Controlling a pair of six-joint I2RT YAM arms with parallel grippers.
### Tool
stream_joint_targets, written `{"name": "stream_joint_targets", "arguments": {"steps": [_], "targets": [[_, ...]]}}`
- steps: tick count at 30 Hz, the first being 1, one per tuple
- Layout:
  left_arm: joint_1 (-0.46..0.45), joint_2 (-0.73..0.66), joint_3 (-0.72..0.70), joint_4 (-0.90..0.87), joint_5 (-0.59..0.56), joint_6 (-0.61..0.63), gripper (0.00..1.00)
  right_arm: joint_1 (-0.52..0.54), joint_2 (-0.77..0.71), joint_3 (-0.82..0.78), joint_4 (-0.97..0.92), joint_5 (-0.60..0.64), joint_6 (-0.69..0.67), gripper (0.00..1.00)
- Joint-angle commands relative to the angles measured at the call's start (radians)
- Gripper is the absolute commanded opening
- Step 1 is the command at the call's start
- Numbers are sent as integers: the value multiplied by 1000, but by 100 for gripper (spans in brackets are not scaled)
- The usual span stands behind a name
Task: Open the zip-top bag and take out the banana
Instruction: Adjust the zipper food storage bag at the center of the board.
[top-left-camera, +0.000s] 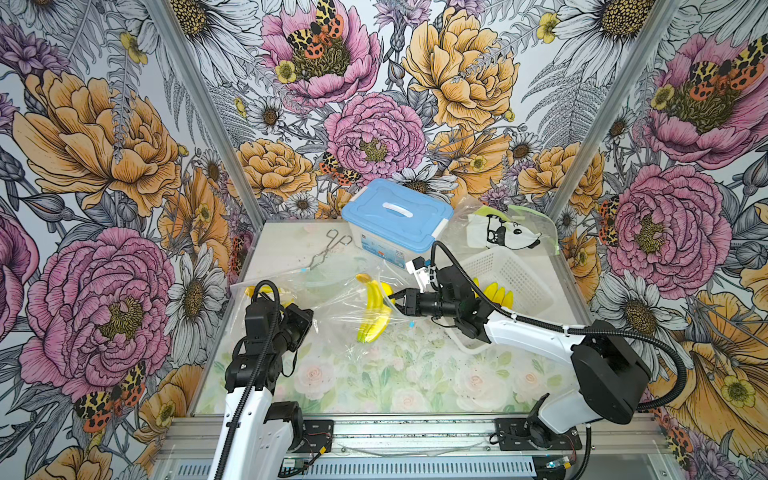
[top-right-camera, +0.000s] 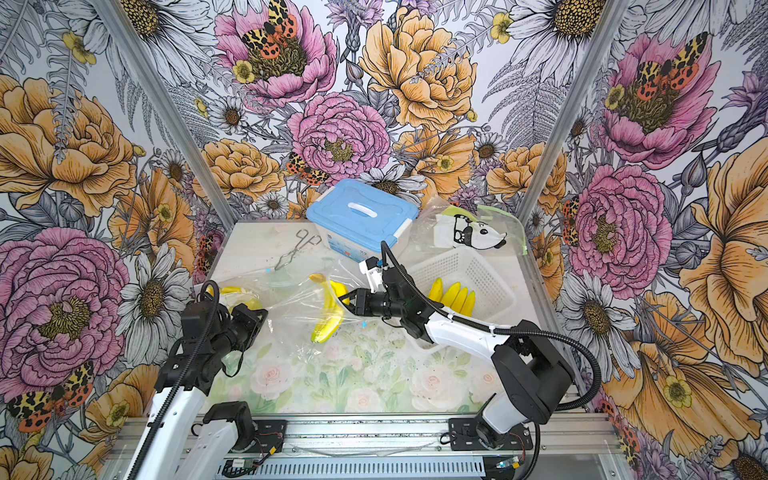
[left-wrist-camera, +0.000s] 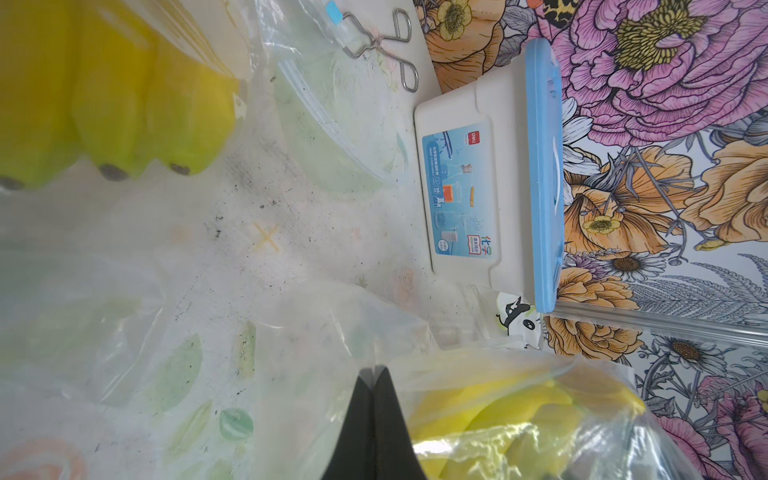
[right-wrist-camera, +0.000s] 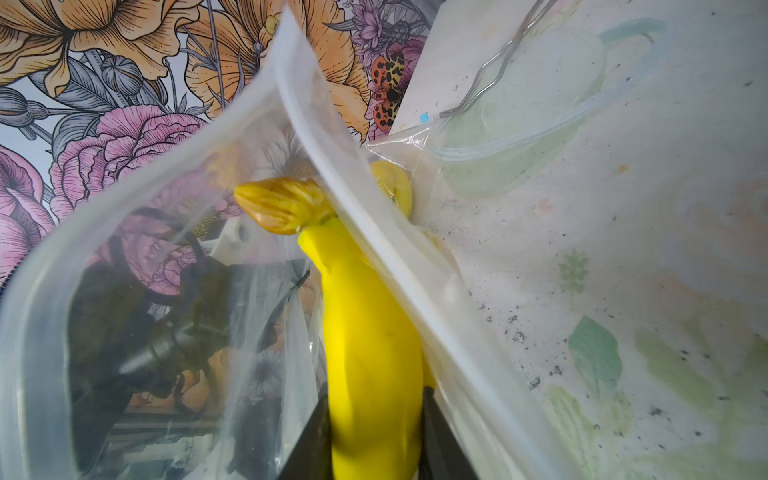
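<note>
Lying at the left edge of the desk (top-left-camera: 374, 386), a bunch of yellow bananas (top-left-camera: 250, 291) in clear film is half hidden behind the left arm. The left tool (left-wrist-camera: 374, 370) has its fingers pressed flat together. The wrist view shows the film of the zip-top bag (top-left-camera: 336, 316) gathered at their tips, apparently pinched there. That bag spreads, crumpled and clear, across the middle of the desk between the two arms. Behind it lie wire tongs (top-left-camera: 328, 249) and, just beside them, a flat clear bag (top-left-camera: 332, 274). The banana (top-left-camera: 374, 309) hangs tilted over mid-desk, with its brown stem end up and toward the rear and its lower end clear of the desk. Bag film covers its lower part in both top views. The right tool (top-left-camera: 394, 302) reaches in from the right through the bag's open mouth. Its fingers stand part-way open, one on each side of the banana, closed against its skin. At the rear a white box (top-left-camera: 395, 216) with a blue lid stands closed. To its right lies a panda-print bag (top-left-camera: 503, 232), just behind a white mesh basket (top-left-camera: 515, 270) that holds another banana bunch (top-left-camera: 496, 293).
</note>
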Motion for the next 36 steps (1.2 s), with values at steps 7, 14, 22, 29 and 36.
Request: {"name": "stream_joint_targets", "arguments": {"steps": [7,14,22,29,36], "targets": [[44,29,-5,147,43,68,62,-44,18,41,-138,-45,-82,30],[-65,98,67,133,94,240,86,1,111,95,-300,-54,-177,31],[-296,274,-34,300,20,237,86,63,209,123,-378,-24,-176,33],[-318,374,-74,410,29,254,78,107,218,152,-429,3,-179,48],[-328,445,-64,474,73,270,68,113,244,203,-465,27,-197,65]]}}
